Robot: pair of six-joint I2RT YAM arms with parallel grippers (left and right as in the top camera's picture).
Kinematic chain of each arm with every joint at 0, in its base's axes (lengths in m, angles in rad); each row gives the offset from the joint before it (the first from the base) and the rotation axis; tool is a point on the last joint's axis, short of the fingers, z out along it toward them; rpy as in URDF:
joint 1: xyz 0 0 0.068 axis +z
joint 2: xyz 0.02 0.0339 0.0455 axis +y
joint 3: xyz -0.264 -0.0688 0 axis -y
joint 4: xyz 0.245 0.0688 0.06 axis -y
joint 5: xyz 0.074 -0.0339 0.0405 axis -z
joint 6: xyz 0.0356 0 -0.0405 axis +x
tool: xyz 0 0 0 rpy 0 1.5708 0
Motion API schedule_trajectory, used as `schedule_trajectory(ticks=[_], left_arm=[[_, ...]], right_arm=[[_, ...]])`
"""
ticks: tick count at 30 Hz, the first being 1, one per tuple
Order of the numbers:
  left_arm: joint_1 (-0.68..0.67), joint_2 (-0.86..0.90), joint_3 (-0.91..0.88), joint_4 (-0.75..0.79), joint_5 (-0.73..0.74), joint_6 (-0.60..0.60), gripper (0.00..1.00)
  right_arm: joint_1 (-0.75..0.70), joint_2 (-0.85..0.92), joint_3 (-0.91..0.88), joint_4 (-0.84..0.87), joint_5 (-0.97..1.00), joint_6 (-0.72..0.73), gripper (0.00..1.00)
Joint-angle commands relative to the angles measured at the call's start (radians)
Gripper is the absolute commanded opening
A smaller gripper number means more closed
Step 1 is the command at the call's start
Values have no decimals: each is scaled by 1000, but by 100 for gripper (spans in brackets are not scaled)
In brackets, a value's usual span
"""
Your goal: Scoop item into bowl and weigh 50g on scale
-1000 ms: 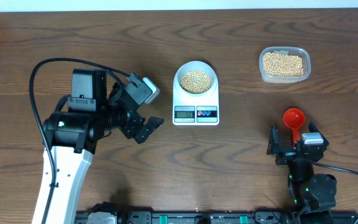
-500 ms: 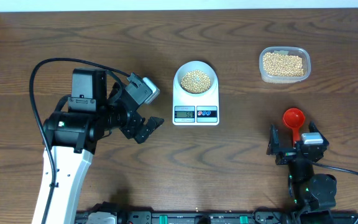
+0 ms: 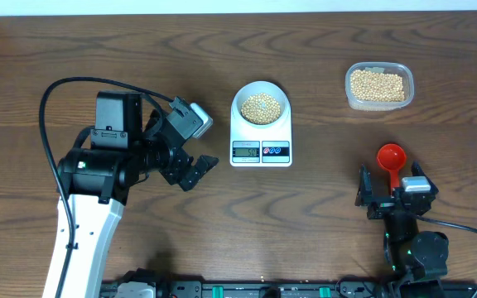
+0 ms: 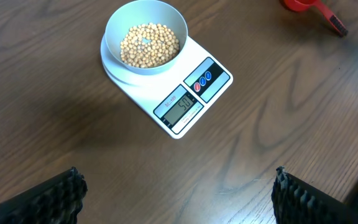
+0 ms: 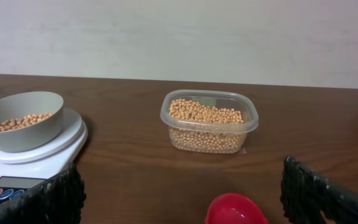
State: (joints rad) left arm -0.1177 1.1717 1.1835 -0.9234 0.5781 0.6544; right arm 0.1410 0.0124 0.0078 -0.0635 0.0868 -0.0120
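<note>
The pale bowl [image 3: 261, 106] stands on the white scale [image 3: 261, 151] at the table's centre, and tan beans [image 4: 149, 45] cover its bottom. The scale's display [image 4: 180, 107] shows digits that look like 50. My left gripper [image 3: 195, 171] hangs open to the left of the scale with nothing between its fingers [image 4: 61, 196]. My right gripper [image 3: 392, 180] is open near the front right. A red scoop [image 3: 392, 157] lies on the table between and just beyond the right gripper's fingers [image 5: 312, 193], untouched.
A clear plastic container [image 3: 378, 85] full of beans sits at the back right, beyond the scoop. A black cable [image 3: 52, 99] loops over the table at the left, behind the left arm.
</note>
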Motion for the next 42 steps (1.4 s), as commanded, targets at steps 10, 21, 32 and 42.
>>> schedule_trajectory(ticks=[10,21,32,42], left_arm=[[5,2,29,-4,16,-4,98],[5,-21,28,-5,16,-5,98],[5,-256,9,-4,13,-4,98],[10,-502,-10,-19,43,-74,98]], right_arm=[[10,-8,-3,-3,11,-12,99],[10,-8,-3,-3,11,-12,99],[10,-7,-3,-3,11,-12,99],[11,-8,-3,-3,11,-12,99]])
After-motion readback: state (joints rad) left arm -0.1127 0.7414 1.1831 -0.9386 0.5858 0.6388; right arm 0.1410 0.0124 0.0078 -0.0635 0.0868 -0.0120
